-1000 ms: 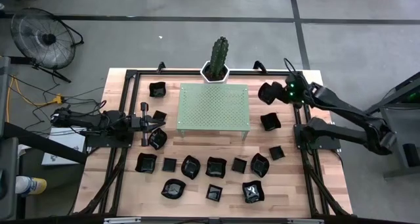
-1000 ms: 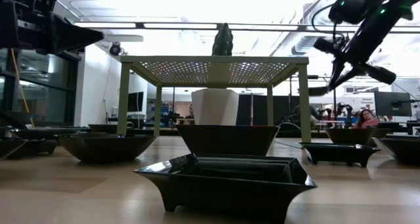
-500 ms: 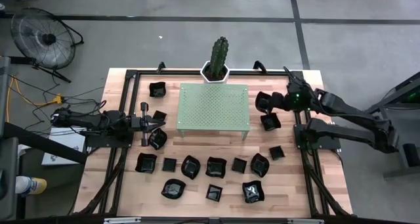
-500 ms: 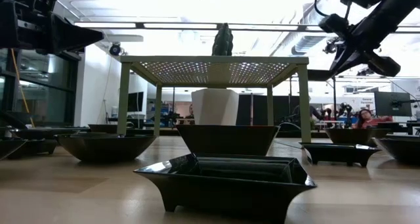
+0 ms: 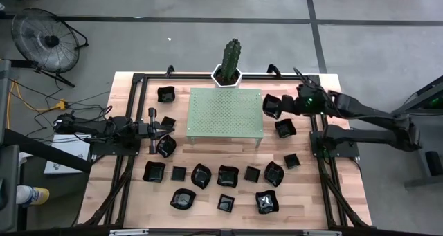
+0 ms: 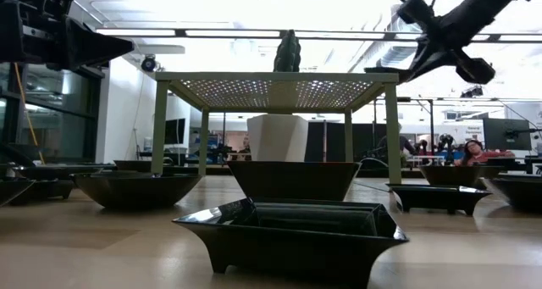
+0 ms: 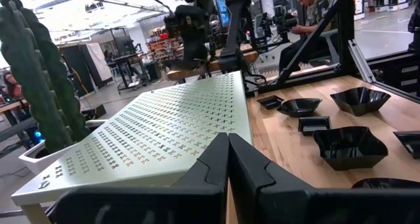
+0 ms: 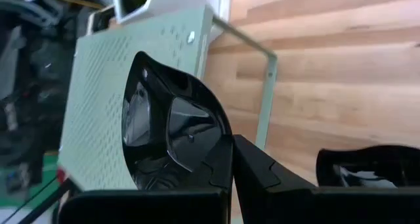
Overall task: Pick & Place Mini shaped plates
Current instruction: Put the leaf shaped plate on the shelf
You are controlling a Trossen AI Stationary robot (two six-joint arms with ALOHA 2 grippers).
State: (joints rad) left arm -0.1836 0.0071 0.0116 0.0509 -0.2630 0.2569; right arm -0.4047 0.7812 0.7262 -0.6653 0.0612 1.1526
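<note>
Several glossy black mini plates (image 5: pixel 228 176) rest on their bases on the wooden table, in front of and beside the pale green perforated stand (image 5: pixel 225 111). My right gripper (image 5: pixel 282 106) hovers at the stand's right edge, shut on one black plate (image 5: pixel 271 106), which also fills the right wrist view (image 8: pixel 167 129). In the low view this gripper (image 6: pixel 421 53) sits high, level with the stand's top. My left gripper (image 5: pixel 172 128) waits shut at the stand's left side, its fingers closed together (image 7: pixel 228 159). My right gripper pinches the plate by its rim (image 8: pixel 220 142), on the side nearest the wrist. The fingers (image 8: pixel 252 161) slant down from the table's right. The plate is lifted clear, held roughly level, with its hollow (image 8: pixel 180 129) facing up.
A cactus in a white pot (image 5: pixel 228 71) stands behind the stand. Two plates (image 5: pixel 285 129) lie right of the stand, below the right arm; one (image 5: pixel 166 146) lies near the left gripper. Black frame rails (image 5: pixel 317 160) run along both table sides. A person sits in the room beyond (image 6: pixel 471 152).
My right gripper has carried the plate toward the table's left and slightly toward the near edge, from the far right corner to the stand's right edge, rising a little. The plate stays in the hold, clear of the table.
</note>
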